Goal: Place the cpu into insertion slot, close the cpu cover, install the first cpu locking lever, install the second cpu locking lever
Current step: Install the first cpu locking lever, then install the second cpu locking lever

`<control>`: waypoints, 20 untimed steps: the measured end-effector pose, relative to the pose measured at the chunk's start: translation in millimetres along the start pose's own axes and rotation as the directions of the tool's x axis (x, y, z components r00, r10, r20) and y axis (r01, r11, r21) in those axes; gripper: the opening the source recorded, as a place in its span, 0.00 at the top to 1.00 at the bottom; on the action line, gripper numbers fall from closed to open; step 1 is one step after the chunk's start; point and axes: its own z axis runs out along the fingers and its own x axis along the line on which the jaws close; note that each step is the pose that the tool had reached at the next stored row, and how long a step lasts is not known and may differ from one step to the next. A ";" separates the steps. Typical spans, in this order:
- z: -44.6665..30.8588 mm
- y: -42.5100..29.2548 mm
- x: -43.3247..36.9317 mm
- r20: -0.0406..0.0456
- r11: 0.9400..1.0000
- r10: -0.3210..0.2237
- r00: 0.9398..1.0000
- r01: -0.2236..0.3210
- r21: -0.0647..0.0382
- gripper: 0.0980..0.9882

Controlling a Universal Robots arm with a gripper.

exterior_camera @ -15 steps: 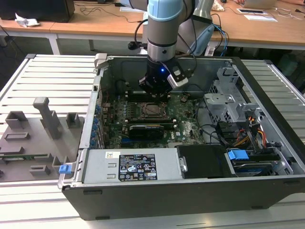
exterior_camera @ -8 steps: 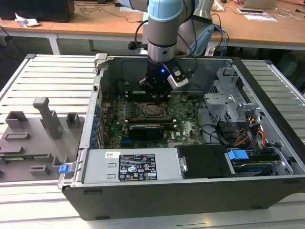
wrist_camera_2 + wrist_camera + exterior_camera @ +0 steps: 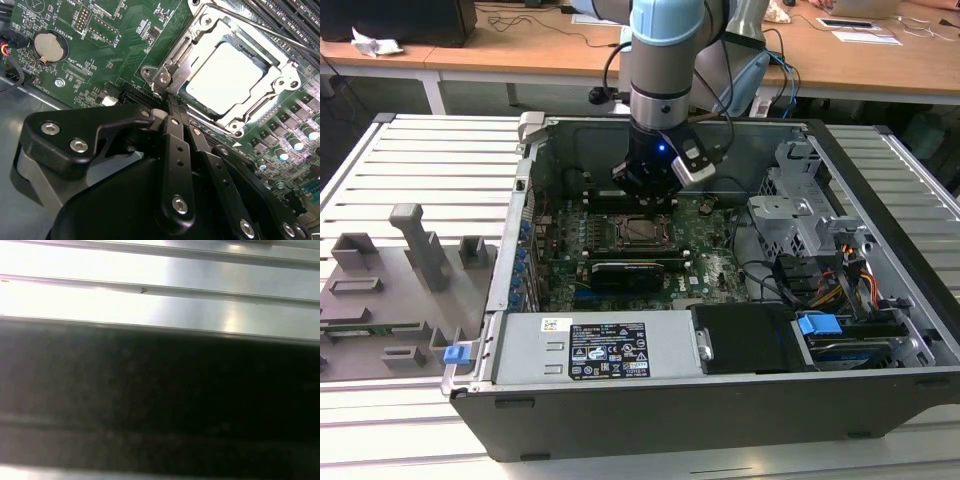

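Note:
In the second wrist view the cpu point(image 3: 227, 80) lies flat in the insertion slot point(image 3: 150, 72), its pale metal top showing through the window of the cpu cover point(image 3: 289, 70). The cover lies down over it. A thin lever rod point(image 3: 260, 31) runs along one side of the socket, and a hooked lever end point(image 3: 167, 77) sits at the near corner. My gripper point(image 3: 172, 107) is shut, its black fingertips pressed together right at that hooked end. In the exterior view the gripper point(image 3: 650, 195) hangs just behind the insertion slot point(image 3: 642, 231) on the green board.
The open computer case holds a long black card point(image 3: 630, 270), a power supply point(image 3: 605, 350) at the front, and a drive cage point(image 3: 800, 215) with cables on the exterior view's right. A round battery point(image 3: 50, 46) sits on the board. Grey fixtures point(image 3: 415, 245) stand outside on the exterior view's left.

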 end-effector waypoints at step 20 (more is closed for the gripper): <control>-8.4 -8.6 0.3 0.000 1.000 0.000 1.000 0.000 0.001 0.99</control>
